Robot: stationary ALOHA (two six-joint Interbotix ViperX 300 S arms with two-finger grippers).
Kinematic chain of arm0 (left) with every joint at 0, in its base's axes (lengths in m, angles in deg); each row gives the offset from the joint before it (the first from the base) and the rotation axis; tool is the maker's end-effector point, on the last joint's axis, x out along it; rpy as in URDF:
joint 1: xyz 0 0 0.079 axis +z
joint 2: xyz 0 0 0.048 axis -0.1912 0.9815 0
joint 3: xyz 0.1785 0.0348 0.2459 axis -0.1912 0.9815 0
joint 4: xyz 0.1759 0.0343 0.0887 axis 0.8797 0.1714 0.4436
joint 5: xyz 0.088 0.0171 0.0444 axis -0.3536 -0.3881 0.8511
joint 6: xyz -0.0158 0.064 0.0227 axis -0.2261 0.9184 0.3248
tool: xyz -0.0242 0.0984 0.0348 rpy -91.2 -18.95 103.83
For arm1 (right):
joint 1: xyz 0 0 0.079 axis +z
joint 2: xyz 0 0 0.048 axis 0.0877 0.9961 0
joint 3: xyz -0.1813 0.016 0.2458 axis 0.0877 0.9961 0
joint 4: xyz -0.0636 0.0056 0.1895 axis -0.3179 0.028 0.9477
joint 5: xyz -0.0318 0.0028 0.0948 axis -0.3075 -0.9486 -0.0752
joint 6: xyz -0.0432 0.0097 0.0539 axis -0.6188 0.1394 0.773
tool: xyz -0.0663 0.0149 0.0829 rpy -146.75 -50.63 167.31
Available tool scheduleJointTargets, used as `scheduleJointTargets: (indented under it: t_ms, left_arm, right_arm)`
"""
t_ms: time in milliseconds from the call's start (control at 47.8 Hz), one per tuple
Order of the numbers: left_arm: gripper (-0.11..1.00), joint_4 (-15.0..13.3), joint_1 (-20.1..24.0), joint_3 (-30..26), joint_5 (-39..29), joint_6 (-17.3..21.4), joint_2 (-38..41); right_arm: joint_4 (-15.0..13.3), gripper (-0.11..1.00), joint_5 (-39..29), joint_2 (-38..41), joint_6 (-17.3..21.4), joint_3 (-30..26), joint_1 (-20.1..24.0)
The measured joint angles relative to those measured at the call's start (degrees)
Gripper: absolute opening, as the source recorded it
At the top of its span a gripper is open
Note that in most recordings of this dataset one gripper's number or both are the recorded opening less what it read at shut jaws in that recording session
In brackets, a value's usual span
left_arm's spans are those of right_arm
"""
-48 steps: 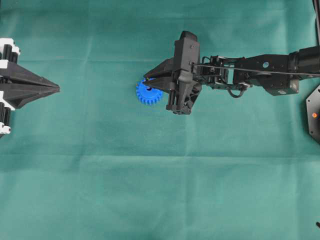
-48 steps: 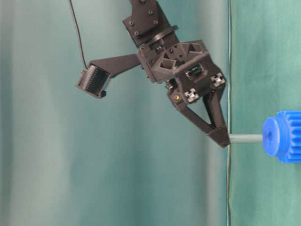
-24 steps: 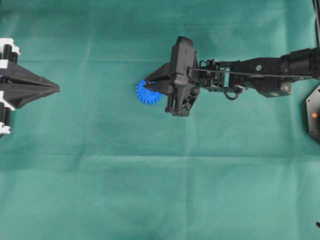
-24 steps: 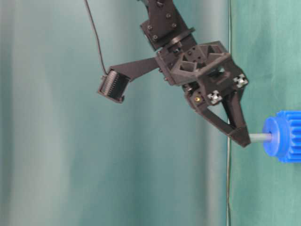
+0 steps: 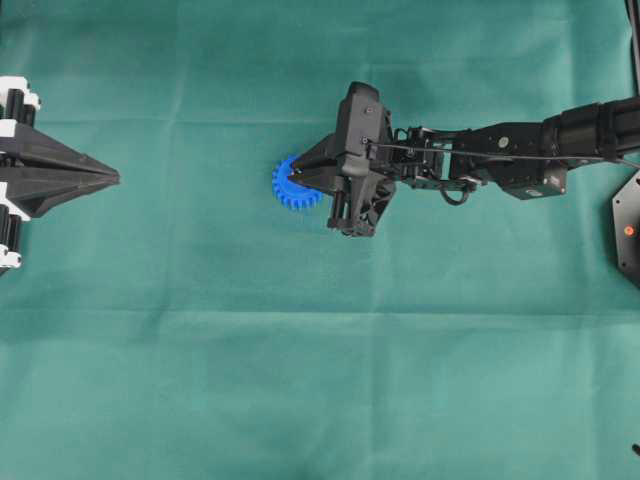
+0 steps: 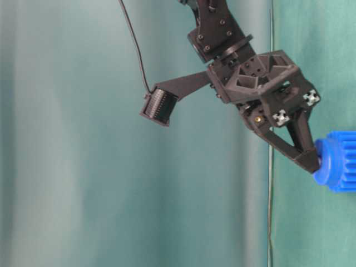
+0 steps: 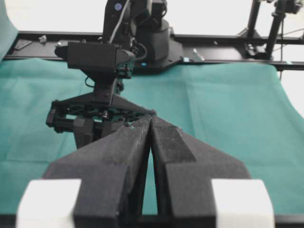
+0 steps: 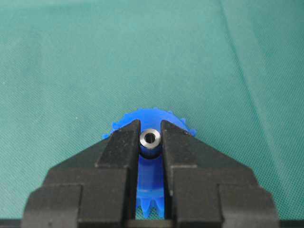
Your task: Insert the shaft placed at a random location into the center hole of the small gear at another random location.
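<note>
While your right gripper (image 8: 150,139) pinches the shaft (image 8: 150,138), its tips meet the small gear (image 8: 142,180).
Your left gripper (image 7: 151,124) sits well apart, jaws pressed together.

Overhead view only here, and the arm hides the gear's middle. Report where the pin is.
Observer: Right wrist view: the pin sits clamped between the right jaws, directly over the blue gear.
Operator: Say how deep it is.
Observer: Table-level view: the right jaws' tips meet the hub of the gear; no bare pin shows between them.
Operator: Check the left side.
Observer: Left wrist view: the left jaws are shut on nothing.
</note>
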Motion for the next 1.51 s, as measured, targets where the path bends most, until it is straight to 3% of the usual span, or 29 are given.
scheduleJointTargets:
  t_ms: [774, 857, 1025, 1087, 1506]
  left_arm:
    - [0.0, 0.0, -0.09, 0.0, 0.0, 0.0, 0.0]
    - [0.0, 0.0, 0.0, 0.0, 0.0, 0.0, 0.0]
    - [0.0, 0.09, -0.09, 0.09, 0.0, 0.0, 0.0]
    - [0.0, 0.09, 0.0, 0.0, 0.0, 0.0, 0.0]
    - [0.0, 0.0, 0.0, 0.0, 0.0, 0.0, 0.0]
  right_arm:
    - [0.0, 0.14, 0.09, 0.0, -0.09, 0.0, 0.0]
    - [0.0, 0.26, 0.09, 0.0, -0.09, -0.09, 0.09]
    - [0.0, 0.77, 0.09, 0.0, -0.09, -0.09, 0.09]
    - [0.0, 0.88, 0.09, 0.0, 0.0, -0.09, 0.09]
    - [0.0, 0.83, 0.0, -2.29, 0.0, 0.0, 0.79]
